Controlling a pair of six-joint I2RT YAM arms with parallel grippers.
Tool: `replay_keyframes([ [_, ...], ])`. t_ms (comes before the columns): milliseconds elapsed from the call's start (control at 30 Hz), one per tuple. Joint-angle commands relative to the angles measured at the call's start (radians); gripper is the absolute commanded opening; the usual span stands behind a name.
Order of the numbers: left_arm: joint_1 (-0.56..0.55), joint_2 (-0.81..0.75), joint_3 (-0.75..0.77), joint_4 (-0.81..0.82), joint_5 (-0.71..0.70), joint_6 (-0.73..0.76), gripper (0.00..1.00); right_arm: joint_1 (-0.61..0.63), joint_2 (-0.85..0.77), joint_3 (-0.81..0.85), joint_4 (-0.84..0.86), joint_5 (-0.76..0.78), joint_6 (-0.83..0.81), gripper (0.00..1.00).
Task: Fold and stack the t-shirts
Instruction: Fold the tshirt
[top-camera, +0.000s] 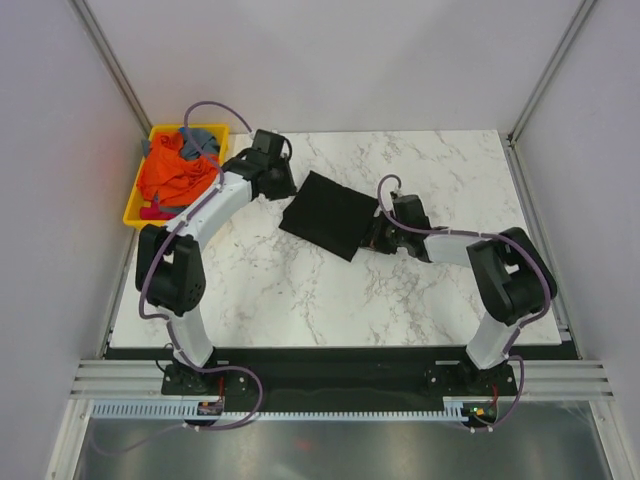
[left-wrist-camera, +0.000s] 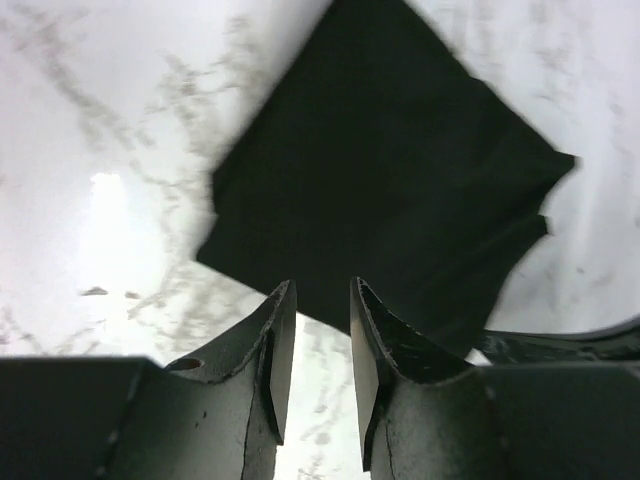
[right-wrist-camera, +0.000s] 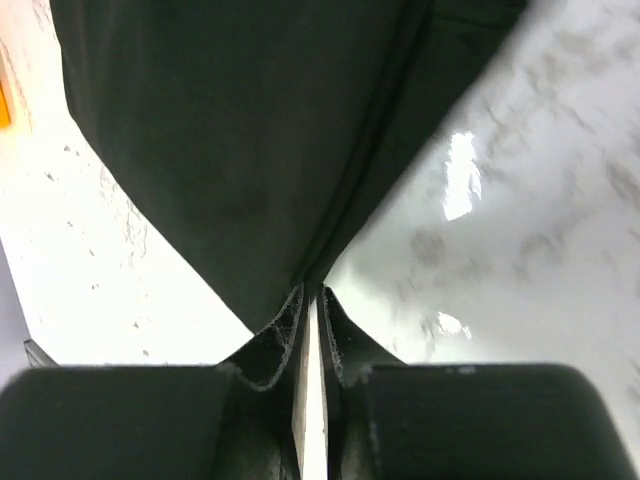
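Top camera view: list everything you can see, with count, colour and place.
black t-shirt: one, black, folded flat mid-table
orange t-shirt: one, orange, bunched in the tray
grey-blue t-shirt: one, grey-blue, tray's far end
tray: one, yellow, table's far left corner
table: one, white marble, under everything
left end effector: one, black, open, empty, by the black t-shirt's left corner
right end effector: one, black, shut on the black t-shirt's right corner

Bare marble table (top-camera: 300, 300) across near half, black t-shirt (top-camera: 328, 213) mid-table hemmed by left gripper (top-camera: 285, 188) and right gripper (top-camera: 368, 242), heaped yellow tray (top-camera: 133, 218) filling far-left corner, far-right corner open.
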Motion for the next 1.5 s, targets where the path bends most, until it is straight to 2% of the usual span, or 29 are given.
replay_keyframes([
  [0, -0.135, -0.025, 0.072, 0.028, -0.034, 0.057, 0.36, -0.013, -0.150, -0.067, 0.044, 0.116, 0.062, 0.15],
  [67, -0.234, 0.033, 0.098, 0.054, -0.100, 0.080, 0.36, -0.060, -0.221, -0.091, -0.030, 0.163, 0.053, 0.24],
  [100, -0.264, 0.033, 0.103, 0.066, -0.121, 0.080, 0.36, -0.061, -0.236, -0.091, -0.031, 0.164, 0.053, 0.24],
  [133, -0.291, 0.047, 0.108, 0.080, -0.138, 0.083, 0.36, -0.090, -0.252, -0.087, -0.072, 0.183, 0.041, 0.30],
  [300, -0.402, 0.157, 0.105, 0.215, -0.187, 0.135, 0.38, -0.156, -0.284, -0.081, -0.117, 0.194, 0.032, 0.35],
  [400, -0.447, 0.234, 0.137, 0.257, -0.253, 0.215, 0.41, -0.166, -0.248, -0.076, -0.074, 0.213, 0.058, 0.35],
  [467, -0.466, 0.268, 0.175, 0.277, -0.293, 0.263, 0.42, -0.174, -0.214, -0.065, -0.009, 0.170, 0.088, 0.35],
  [600, -0.470, 0.328, 0.212, 0.274, -0.381, 0.264, 0.45, -0.177, -0.126, -0.036, 0.055, 0.136, 0.119, 0.36],
  [767, -0.470, 0.391, 0.249, 0.275, -0.370, 0.295, 0.46, -0.177, -0.030, -0.021, 0.172, 0.091, 0.145, 0.36],
  [967, -0.476, 0.398, 0.224, 0.290, -0.364, 0.304, 0.46, -0.177, 0.058, -0.012, 0.261, 0.049, 0.167, 0.37],
  [1133, -0.490, 0.382, 0.172, 0.364, -0.333, 0.336, 0.47, -0.177, 0.104, -0.018, 0.319, 0.026, 0.173, 0.37],
  [1467, -0.493, 0.406, 0.163, 0.370, -0.330, 0.332, 0.47, -0.177, 0.138, -0.029, 0.345, 0.021, 0.179, 0.37],
])
